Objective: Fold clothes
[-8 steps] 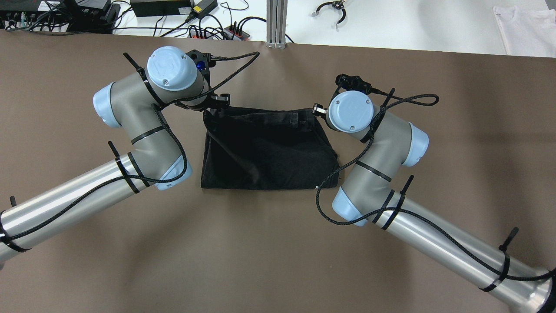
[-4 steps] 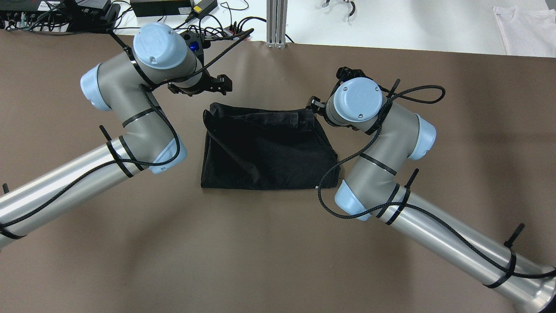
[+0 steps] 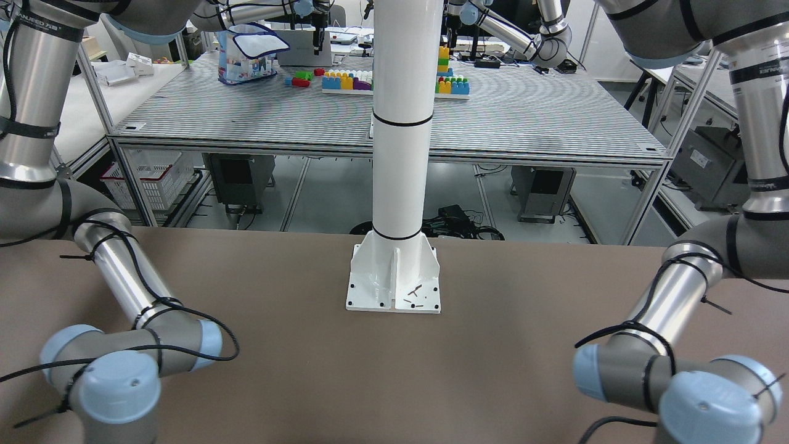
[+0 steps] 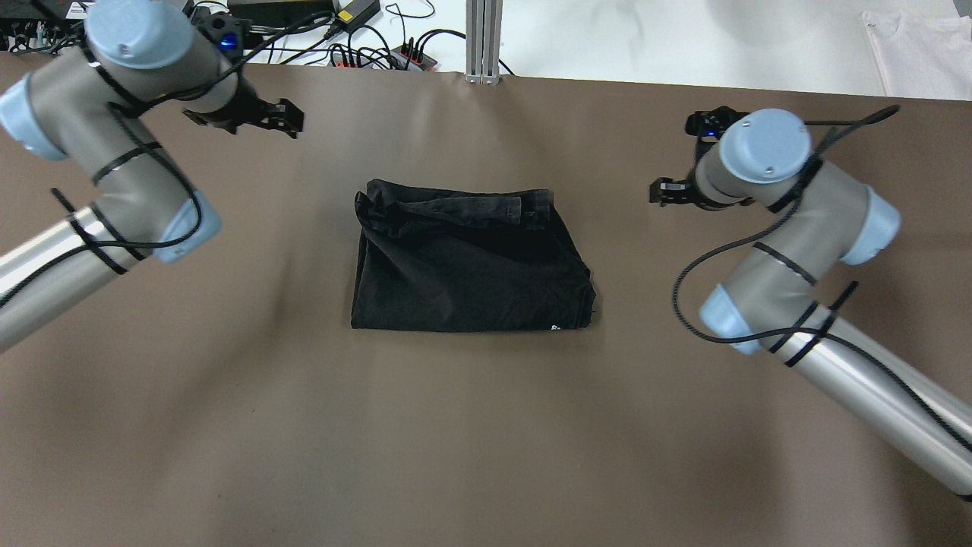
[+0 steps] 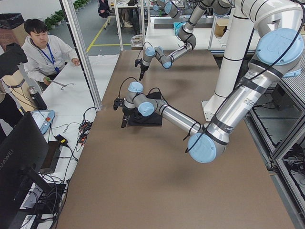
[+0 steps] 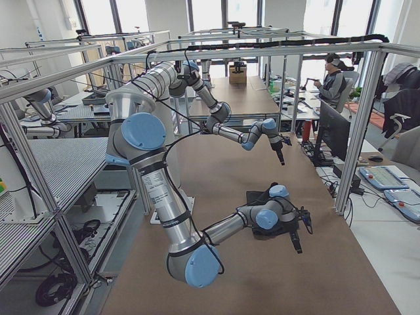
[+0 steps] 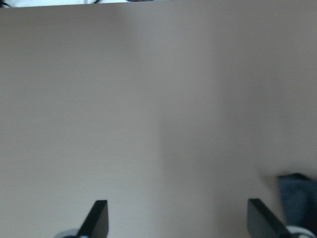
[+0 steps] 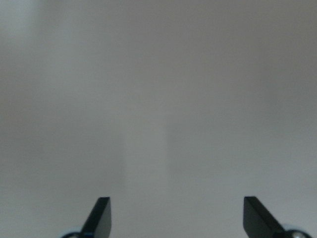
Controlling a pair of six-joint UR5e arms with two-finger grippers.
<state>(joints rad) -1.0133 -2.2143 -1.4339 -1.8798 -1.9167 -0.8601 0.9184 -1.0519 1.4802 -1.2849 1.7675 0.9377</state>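
The brown table (image 4: 486, 441) is lying bare all round one dark shape at the centre of the overhead frame. My left gripper (image 4: 282, 119) is hovering at the upper left of that frame, jaws spread with only tabletop between them. My right gripper (image 4: 662, 191) is hanging at the right side, likewise spread and carrying nothing. Both are sitting well apart from the garment (image 4: 463, 262), which is resting folded. Its lower edge is running straight, but its upper edge is bunching up while the layers at its right side are lying neatly together. That is where I am expecting trouble: if I am going in for a further fold and pinching only the top layer of that bunch, the stack is likely to slide open. The cable (image 4: 702, 300) is looping loose off my right arm, and on an inward sweep it could be catching and dragging a corner.
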